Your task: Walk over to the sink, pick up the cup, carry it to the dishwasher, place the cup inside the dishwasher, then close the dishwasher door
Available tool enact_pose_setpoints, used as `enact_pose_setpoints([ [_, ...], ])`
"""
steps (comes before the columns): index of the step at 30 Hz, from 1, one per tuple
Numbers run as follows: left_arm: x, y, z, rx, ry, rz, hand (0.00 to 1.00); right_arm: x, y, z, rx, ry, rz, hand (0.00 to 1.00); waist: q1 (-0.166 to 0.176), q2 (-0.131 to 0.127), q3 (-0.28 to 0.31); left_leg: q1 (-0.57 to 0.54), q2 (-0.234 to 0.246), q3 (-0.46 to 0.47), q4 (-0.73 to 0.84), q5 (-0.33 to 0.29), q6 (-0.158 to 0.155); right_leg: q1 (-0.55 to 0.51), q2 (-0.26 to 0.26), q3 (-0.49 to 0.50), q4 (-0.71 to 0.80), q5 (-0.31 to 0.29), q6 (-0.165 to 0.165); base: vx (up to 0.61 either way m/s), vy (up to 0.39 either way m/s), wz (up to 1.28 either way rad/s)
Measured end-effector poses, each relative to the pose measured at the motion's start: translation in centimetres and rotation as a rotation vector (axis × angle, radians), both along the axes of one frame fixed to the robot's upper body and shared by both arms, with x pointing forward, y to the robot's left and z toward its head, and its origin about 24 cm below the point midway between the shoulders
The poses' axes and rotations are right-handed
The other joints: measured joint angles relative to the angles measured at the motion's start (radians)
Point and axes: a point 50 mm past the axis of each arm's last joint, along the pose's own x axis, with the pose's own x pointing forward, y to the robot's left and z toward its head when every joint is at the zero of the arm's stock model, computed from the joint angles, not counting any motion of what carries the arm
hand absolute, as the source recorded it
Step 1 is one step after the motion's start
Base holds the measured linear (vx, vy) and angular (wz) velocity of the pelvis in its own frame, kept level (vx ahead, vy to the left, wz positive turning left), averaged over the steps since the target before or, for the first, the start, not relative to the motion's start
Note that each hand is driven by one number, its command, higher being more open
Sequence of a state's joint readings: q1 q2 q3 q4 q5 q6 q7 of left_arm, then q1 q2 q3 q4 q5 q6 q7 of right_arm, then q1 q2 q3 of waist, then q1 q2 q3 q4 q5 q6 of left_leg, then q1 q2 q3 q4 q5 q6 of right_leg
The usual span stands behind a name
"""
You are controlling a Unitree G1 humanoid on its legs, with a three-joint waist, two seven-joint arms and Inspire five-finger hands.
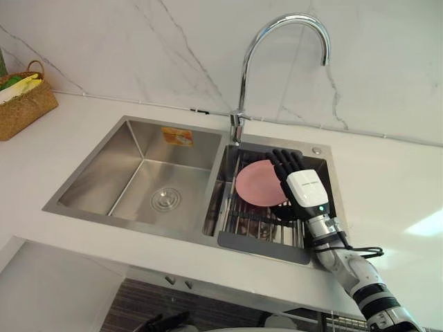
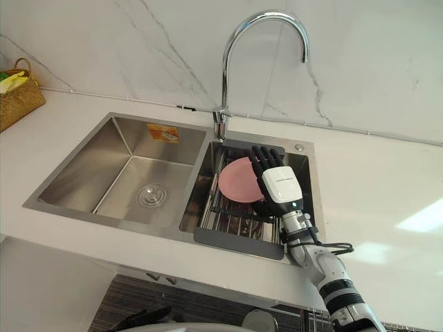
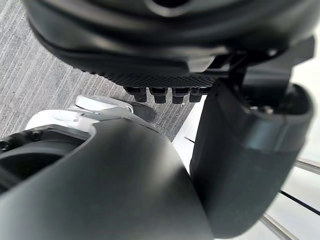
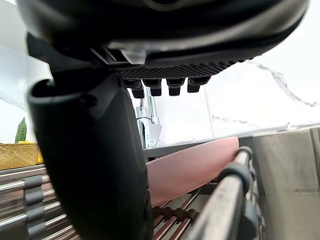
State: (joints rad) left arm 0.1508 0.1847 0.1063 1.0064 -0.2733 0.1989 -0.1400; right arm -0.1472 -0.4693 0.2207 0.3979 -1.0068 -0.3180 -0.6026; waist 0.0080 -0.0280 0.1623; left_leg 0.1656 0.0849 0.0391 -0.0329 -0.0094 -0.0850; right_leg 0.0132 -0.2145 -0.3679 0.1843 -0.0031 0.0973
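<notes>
A kitchen: steel double sink (image 1: pixel 131 183), tall tap (image 1: pixel 242 81).

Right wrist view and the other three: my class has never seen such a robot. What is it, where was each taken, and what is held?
It is a humanoid robot with dark fingered hands. Two pictures come from cameras in its head, looking down; two from cameras on its wrists. Below lie a double sink, a tap and a wicker basket on the counter. The right hand, open, is at the pink plate on the rack in the right basin; nothing is held. The left hand hangs open above the floor.
</notes>
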Motion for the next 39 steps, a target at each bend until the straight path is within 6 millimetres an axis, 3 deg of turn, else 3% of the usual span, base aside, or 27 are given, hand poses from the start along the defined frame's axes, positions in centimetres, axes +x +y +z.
enact_pose_setpoints([
  [9,0.0,0.0,0.0,0.000,0.000,-0.001,1.00,0.0,-0.5,-0.7,0.013,0.019,-0.048,1.00,0.001,0.000,0.000,0.000,0.000,-0.001,0.001,0.000,0.000,0.001,0.000,-0.001,0.000,0.000,0.000,0.00,0.000,0.00],
  [10,0.0,0.0,0.0,0.001,-0.001,-0.001,1.00,0.0,-0.6,-0.7,0.011,0.021,-0.050,0.00,0.002,0.000,0.000,0.000,0.001,-0.001,0.001,0.000,0.000,0.001,0.000,-0.001,0.000,0.000,0.000,0.00,0.000,0.00],
  [24,0.1,0.1,0.0,0.005,-0.010,-0.024,1.00,-0.2,-0.4,-0.5,0.020,-0.032,-0.024,0.00,0.003,0.000,0.000,-0.005,0.003,-0.004,0.001,0.001,-0.001,0.002,0.003,-0.011,-0.008,0.002,-0.001,0.00,0.000,0.00],
  [28,0.3,0.2,0.1,0.027,-0.022,-0.067,1.00,-0.1,0.9,0.4,0.075,-0.095,0.086,0.00,0.004,0.000,-0.001,-0.006,0.005,-0.004,0.001,0.002,-0.002,0.002,0.006,-0.011,-0.012,0.005,-0.001,0.00,0.000,0.00],
  [33,0.8,0.2,0.3,0.052,-0.042,-0.128,1.00,-0.2,4.9,1.7,0.132,-0.139,0.302,0.00,0.015,0.000,-0.002,-0.008,0.007,-0.004,0.001,0.002,-0.003,0.011,0.012,-0.013,-0.038,0.020,-0.001,0.00,0.000,0.00],
  [39,1.0,0.0,0.3,0.048,-0.050,-0.123,1.00,0.1,6.0,2.7,0.137,-0.169,0.348,0.00,0.030,-0.001,-0.002,-0.010,0.005,-0.007,0.001,0.003,-0.002,0.030,0.017,-0.016,-0.077,0.042,0.001,0.00,0.000,0.02],
])
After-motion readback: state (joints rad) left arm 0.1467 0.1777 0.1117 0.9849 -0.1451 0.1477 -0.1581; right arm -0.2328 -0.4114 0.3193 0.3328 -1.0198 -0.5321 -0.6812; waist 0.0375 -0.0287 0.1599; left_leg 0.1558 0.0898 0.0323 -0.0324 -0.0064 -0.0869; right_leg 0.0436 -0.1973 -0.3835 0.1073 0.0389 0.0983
